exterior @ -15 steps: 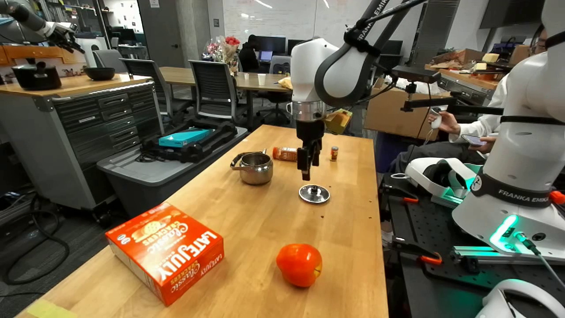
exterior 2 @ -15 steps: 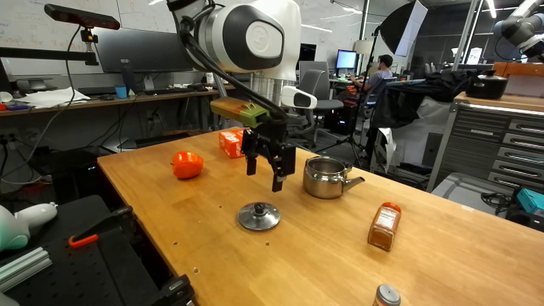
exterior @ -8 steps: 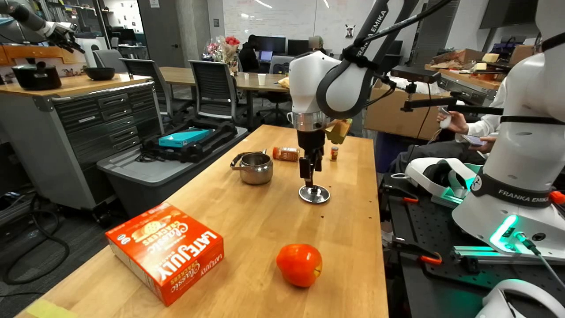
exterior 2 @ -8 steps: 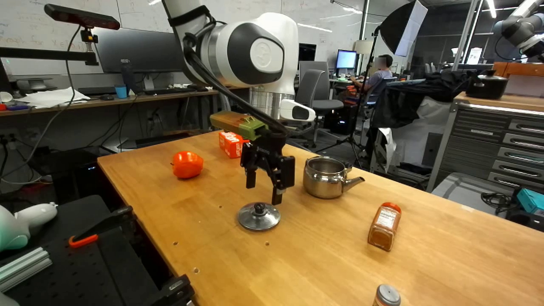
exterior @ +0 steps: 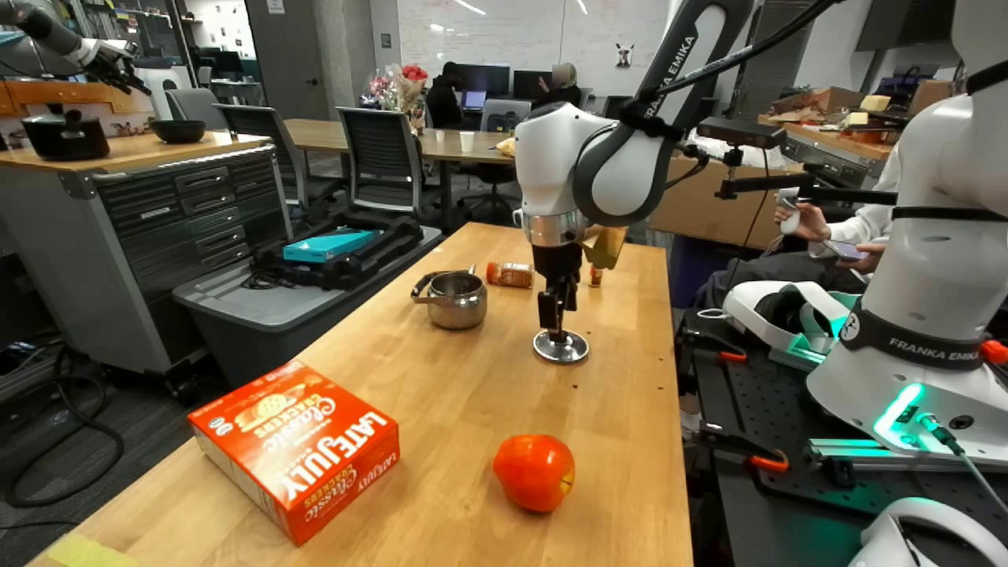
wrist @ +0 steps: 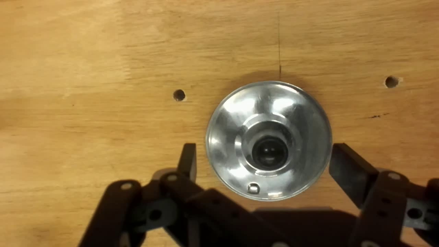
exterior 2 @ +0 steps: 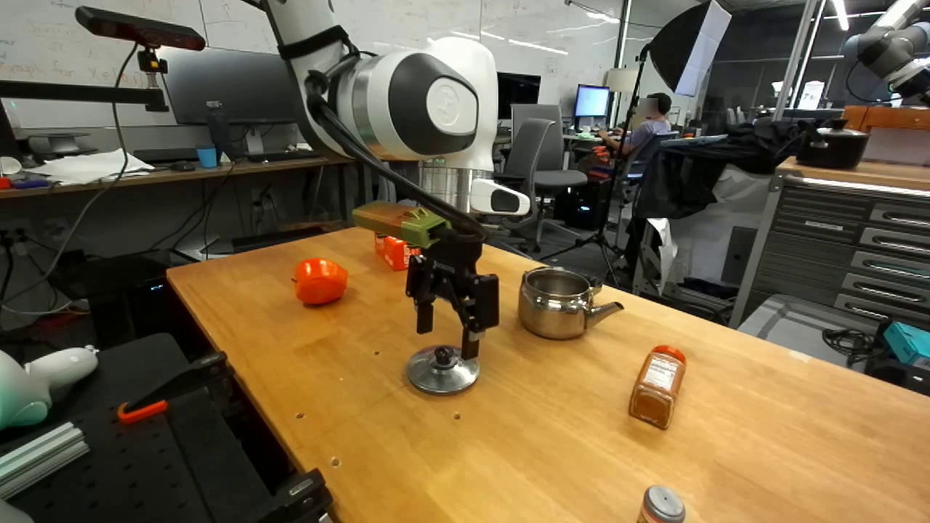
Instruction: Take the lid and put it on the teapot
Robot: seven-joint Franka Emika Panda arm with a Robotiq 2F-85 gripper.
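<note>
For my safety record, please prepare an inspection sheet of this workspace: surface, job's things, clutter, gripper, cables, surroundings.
Surface: light wooden table with small round holes.
Job's things: round, black-knobbed silver metal lid, flat on the table; squat silver metal teapot, upright, uncovered.
Clutter: orange-red cardboard cracker box, glossy round orange-red object, clear red-capped bottle on its side, small grey-capped jar standing.
Gripper: black two-finger gripper, open over the lid, holding nothing; contact with it unclear.
Cables: black cable along white robot arm; black floor cable.
Surroundings: grey metal drawer cabinet, grey plastic bin, seated person in white sleeves.
</note>
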